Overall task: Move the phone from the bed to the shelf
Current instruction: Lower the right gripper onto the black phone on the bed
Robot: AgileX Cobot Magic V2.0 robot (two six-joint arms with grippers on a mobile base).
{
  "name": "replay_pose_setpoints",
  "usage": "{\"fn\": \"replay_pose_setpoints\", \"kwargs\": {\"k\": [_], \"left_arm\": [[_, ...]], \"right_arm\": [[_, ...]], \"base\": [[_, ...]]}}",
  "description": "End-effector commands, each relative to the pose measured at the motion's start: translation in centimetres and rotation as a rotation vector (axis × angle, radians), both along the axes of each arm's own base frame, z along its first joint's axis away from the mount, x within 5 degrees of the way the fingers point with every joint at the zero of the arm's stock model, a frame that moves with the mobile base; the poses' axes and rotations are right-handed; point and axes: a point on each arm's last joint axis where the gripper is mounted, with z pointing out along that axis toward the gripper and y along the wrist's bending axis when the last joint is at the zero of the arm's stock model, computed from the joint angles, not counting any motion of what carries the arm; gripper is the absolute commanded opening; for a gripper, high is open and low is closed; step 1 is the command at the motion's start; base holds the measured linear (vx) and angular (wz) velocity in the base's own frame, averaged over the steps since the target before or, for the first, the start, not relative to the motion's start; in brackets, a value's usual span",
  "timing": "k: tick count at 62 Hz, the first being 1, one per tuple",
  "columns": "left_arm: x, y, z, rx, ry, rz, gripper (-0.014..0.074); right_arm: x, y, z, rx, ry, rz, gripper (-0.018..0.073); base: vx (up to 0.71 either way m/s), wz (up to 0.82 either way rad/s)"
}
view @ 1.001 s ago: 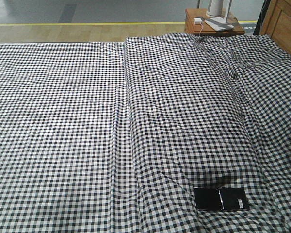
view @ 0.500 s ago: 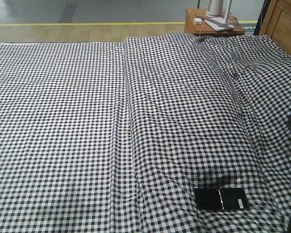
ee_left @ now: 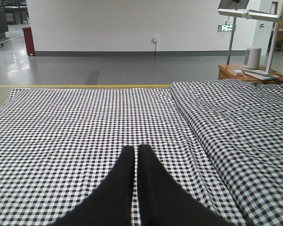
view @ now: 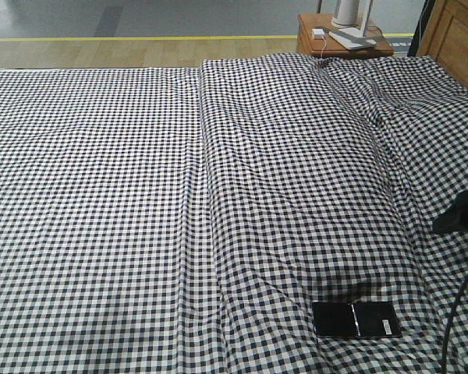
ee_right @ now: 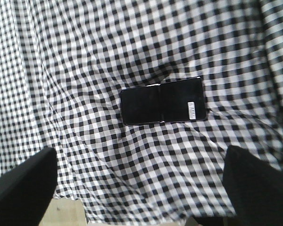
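Your right gripper (ee_right: pixel 137 155) hangs above the phone (ee_right: pixel 162 101), jaws spread wide, probably so they can straddle the slab. The phone lies flat in wrinkled folds near the bed's (view: pixel 101 195) front edge. Your left gripper (ee_left: pixel 136 157) is pinched closed and empty. Beyond are a side table (view: pixel 339 43) and grey floor (ee_left: pixel 108 70); no shelf shows.

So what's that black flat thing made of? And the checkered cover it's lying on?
The phone looks like glass or glossy plastic: its black face is smooth and shiny. Its thin, lighter edge could be metal, and the small white sticker looks like paper. The bed cover looks like soft woven cloth, maybe cotton: it wrinkles into folds and looks matte.
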Motion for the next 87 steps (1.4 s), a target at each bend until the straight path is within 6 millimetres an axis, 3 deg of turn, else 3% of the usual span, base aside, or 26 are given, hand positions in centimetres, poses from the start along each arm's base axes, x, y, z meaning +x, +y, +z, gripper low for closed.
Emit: {"fn": "replay_pose_setpoints", "kwargs": {"k": [1, 17, 39, 69, 87], "left_arm": [[-0.1, 0.0, 1.5, -0.011, -0.108, -0.002, 0.0001], [-0.1, 0.0, 1.5, -0.011, -0.108, -0.002, 0.0001], [-0.1, 0.0, 1.5, -0.011, -0.108, -0.002, 0.0001], [-0.1, 0.0, 1.5, -0.011, -0.108, -0.002, 0.0001], [-0.1, 0.0, 1.5, -0.011, -0.108, -0.002, 0.0001]], "right_arm": [[1.5, -0.6, -0.6, 0.007, -0.075, 0.028, 0.0657], [4.8, -1.9, -8.7, 0.097, 0.038, 0.141, 0.0652], [8.1, -3.2, -16.0, 0.205, 0.117, 0.188, 0.0647], [7.9, -2.2, -24.2, 0.352, 0.140, 0.215, 0.0629], [7.2, -1.5, -27.6, 0.406, 0.131, 0.203, 0.0618]], "base": [[0.00, 0.00], [0.00, 0.00], [0.00, 0.00], [0.00, 0.00], [0.00, 0.00]]}}
